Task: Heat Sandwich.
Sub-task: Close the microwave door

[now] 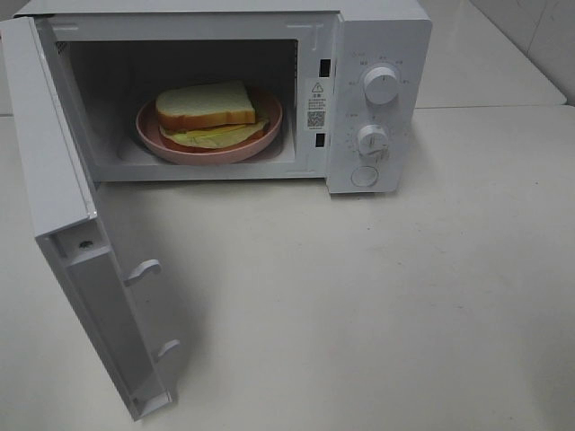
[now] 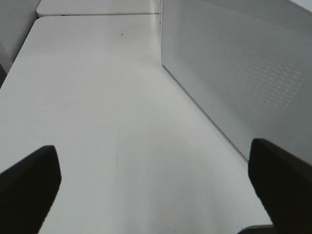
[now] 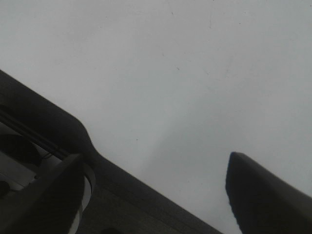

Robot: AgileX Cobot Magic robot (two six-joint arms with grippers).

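Lying in microwave (image 1: 377,45): sandwich (image 1: 207,106), ungripped | left claw (image 2: 156,190) spread | right claw (image 3: 156,195) spread

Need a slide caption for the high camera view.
Sandwich on a pink plate inside the open microwave, door swung wide.

White tabletop (image 1: 377,305); second white table (image 1: 485,63) behind; even light.

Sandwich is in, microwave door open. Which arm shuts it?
Left, probably. The door stands open on the left side, and the left claw, open, has a perforated white panel close beside it, likely that door's outer face. The right claw faces only table.
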